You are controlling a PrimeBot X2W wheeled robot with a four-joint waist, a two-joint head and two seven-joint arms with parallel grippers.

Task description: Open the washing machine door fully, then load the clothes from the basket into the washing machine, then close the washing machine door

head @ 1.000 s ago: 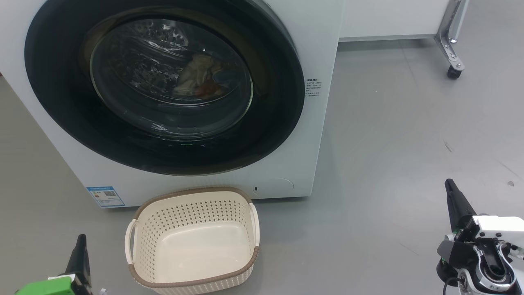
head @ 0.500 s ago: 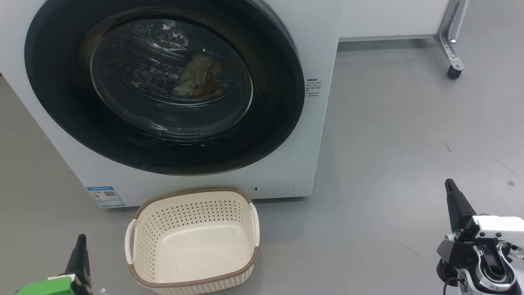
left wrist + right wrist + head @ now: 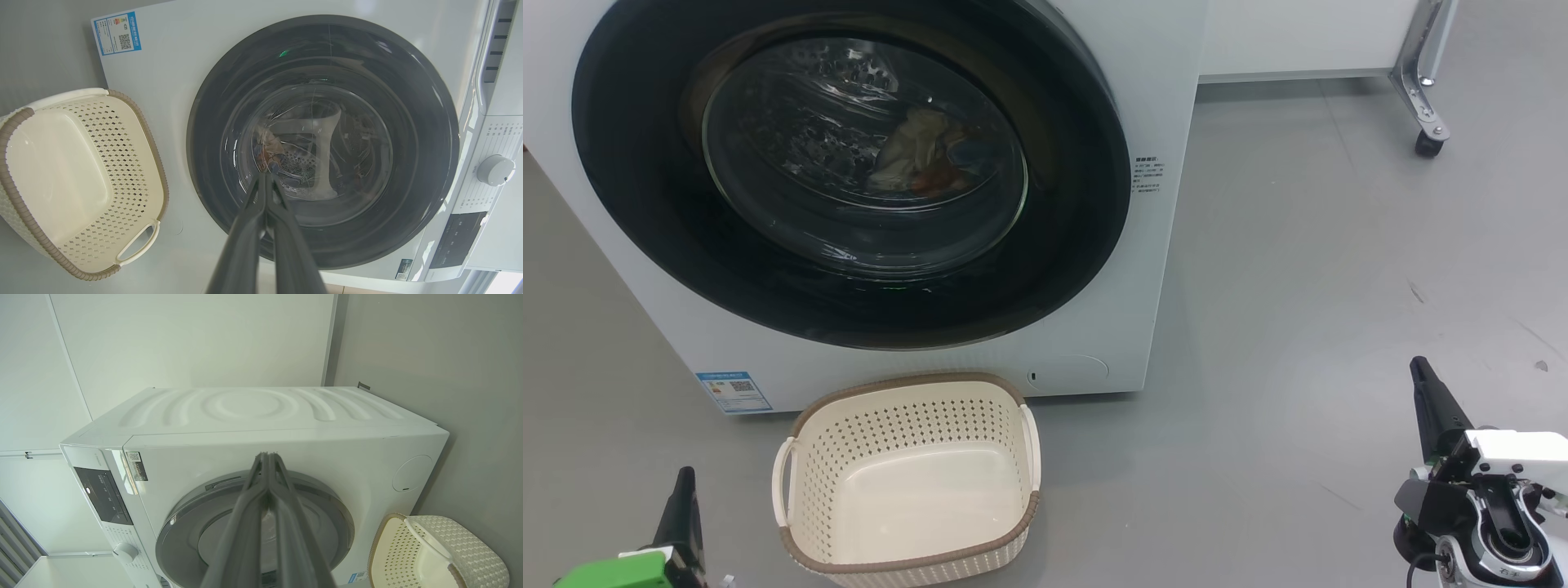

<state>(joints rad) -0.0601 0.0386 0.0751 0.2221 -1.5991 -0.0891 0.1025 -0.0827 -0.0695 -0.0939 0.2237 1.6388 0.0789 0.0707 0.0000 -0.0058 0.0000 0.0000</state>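
Note:
The white washing machine (image 3: 1160,98) stands ahead with its round black-rimmed door (image 3: 645,204) shut flat against the front. Through the glass window the clothes (image 3: 915,151) lie inside the drum as a cream and orange-blue bundle, also seen in the left wrist view as clothes (image 3: 267,149). The cream perforated basket (image 3: 907,416) sits on the floor in front of the machine with nothing in it. My left gripper (image 3: 685,478) is shut at the lower left, beside the basket. My right gripper (image 3: 1419,367) is shut at the lower right, well away from the machine.
Grey floor (image 3: 1298,269) spreads to the right of the machine. A metal leg with a caster wheel (image 3: 1427,143) stands at the back right under a white panel. The control panel and knob (image 3: 495,170) sit along the machine's top edge.

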